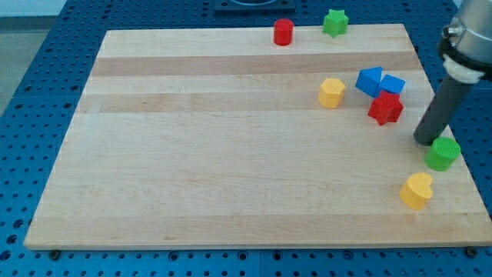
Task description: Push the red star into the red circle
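Observation:
The red star (385,108) lies at the view's right, just below two blue blocks (380,81). The red circle (284,32), a short red cylinder, stands at the board's top edge, up and to the left of the star. My tip (425,141) is the lower end of the dark rod at the far right. It sits to the right of and slightly below the red star, with a small gap between them. It is right beside a green block (443,153).
A green star (335,22) sits at the top edge, right of the red circle. A yellow block (332,92) lies left of the blue blocks. A yellow heart (417,190) lies near the bottom right. The wooden board (231,154) rests on a blue pegboard.

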Robot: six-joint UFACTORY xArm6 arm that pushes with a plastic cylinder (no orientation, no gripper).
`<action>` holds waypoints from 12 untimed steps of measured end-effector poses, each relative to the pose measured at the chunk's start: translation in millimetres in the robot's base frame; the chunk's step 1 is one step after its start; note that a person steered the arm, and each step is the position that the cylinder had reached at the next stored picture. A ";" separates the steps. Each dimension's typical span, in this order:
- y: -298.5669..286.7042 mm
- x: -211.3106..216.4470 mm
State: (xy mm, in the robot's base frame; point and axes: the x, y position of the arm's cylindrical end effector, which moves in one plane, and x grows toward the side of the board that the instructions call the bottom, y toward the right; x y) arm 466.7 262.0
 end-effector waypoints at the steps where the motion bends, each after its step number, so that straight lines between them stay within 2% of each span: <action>1: 20.4 -17.7; 2: 6.0 -41.9; 4: -131.8 -51.1; 5: -175.7 -50.8; 7: -200.1 -14.6; 8: -214.6 -43.4; 9: -214.6 -52.1; 10: -214.6 4.0; 11: -232.1 24.3; 12: -247.5 -16.2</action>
State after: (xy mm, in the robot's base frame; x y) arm 450.5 14.5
